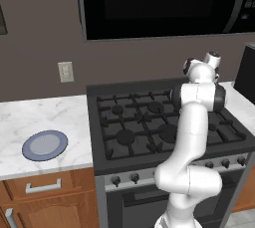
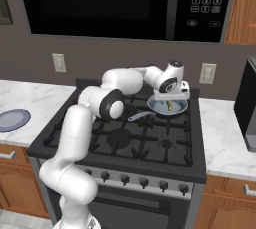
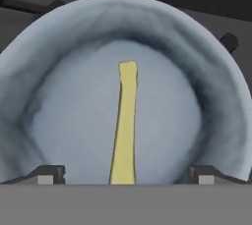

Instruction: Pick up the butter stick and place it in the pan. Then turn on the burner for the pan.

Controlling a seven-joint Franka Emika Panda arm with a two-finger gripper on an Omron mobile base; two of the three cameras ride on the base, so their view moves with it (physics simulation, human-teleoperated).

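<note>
The pan (image 2: 159,108) sits on the stove's back right burner, its blue-grey handle (image 2: 139,117) pointing toward the front left. The yellowish butter stick (image 3: 125,121) lies on the pan's blue-grey floor (image 3: 74,116); in the right base view the butter stick (image 2: 170,106) is a small yellow sliver under the hand. My gripper (image 2: 170,101) hovers just above the pan, open. In the hand view my gripper (image 3: 127,175) has its fingertips (image 3: 49,174) spread wide on either side of the stick, touching nothing.
The black gas stove (image 1: 134,122) has a row of knobs (image 2: 142,182) along its front. A flat blue plate (image 1: 45,145) rests on the marble counter at the left. A microwave (image 2: 125,3) hangs overhead, and a dark appliance (image 2: 247,118) stands at the right.
</note>
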